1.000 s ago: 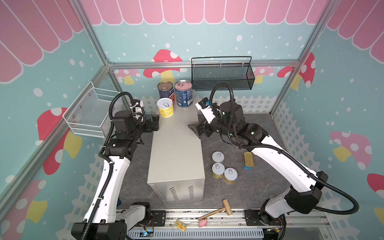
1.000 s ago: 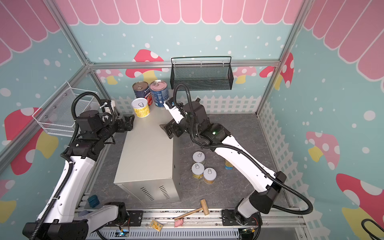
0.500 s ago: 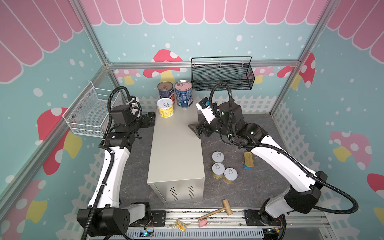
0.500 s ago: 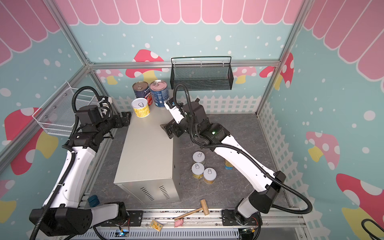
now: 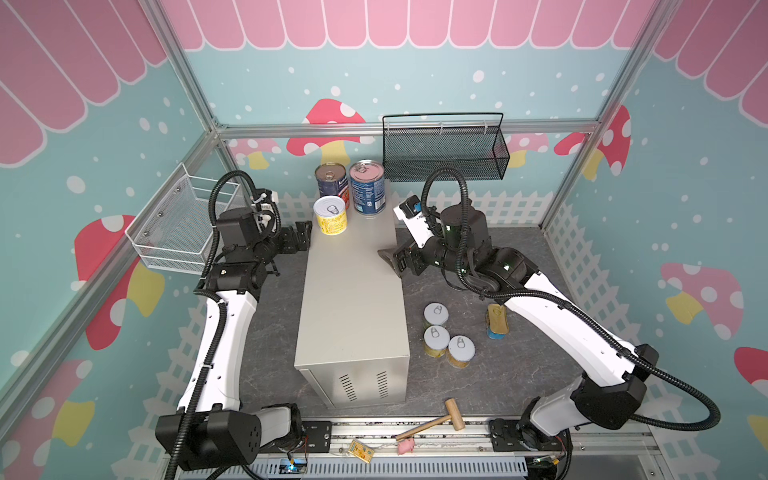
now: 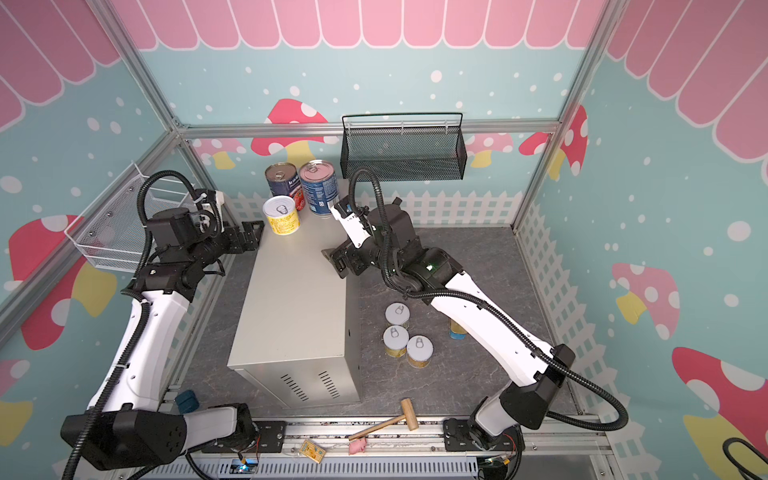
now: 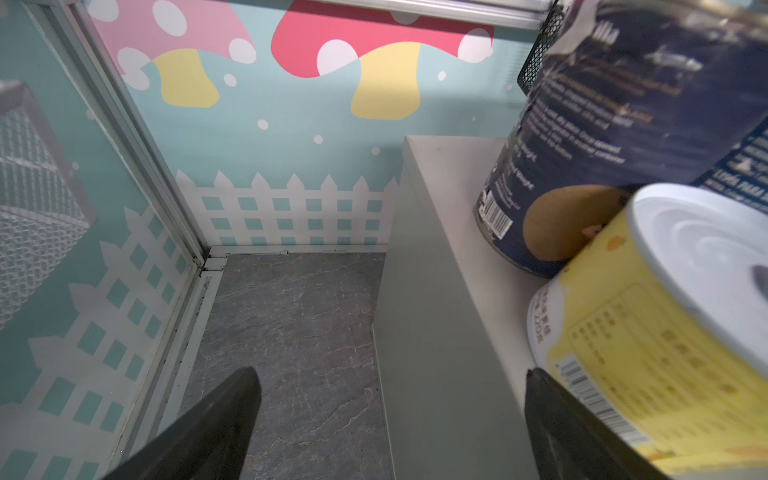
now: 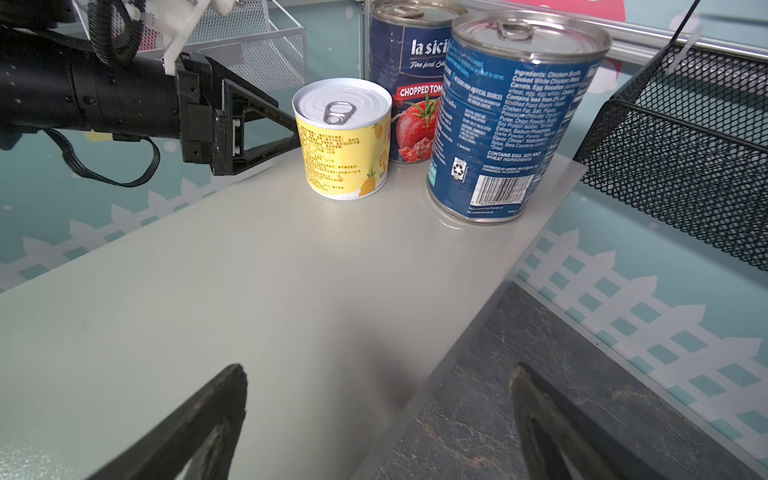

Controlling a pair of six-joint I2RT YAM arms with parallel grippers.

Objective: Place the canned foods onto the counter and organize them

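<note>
Pincers stood spread wide and empty on both arms. My left pincer (image 5: 306,236) hung at the far left edge of the long beige-grey metal counter (image 5: 351,299), just beside the short yellow-label can (image 5: 330,215) standing there. One finger was so close to the label that I could not tell whether it touched. My right pincer (image 5: 390,262) hovered over the counter's right edge, nearer the middle, pointing toward the far end.

I judged the coming pick to be the right arm's. Everything not yet placed lay on the dark stone-patterned floor (image 5: 478,386) on that arm's side, lower than the right pincer and back toward the counter's vented end, opposite to where the pincer pointed. The wrist would need to swing round and drop. The left arm was well apart from those tins, with the counter between.

The gold-topped rectangular tin (image 5: 497,321) lay flat beneath the right forearm. Its long axis ran along the counter's length, so a grip should close across the short width.

Counted, I had seven tins:
- two tall dark-blue-label cans (image 5: 331,183) (image 5: 368,187), side by side at the counter's far end
- four short yellow ones, one up on the counter and the floor cluster of three (image 5: 436,340), upright with lids up
- one rectangular tin

Three were up and four were below. One wooden mallet (image 5: 432,419) lay by the front rail.
</note>
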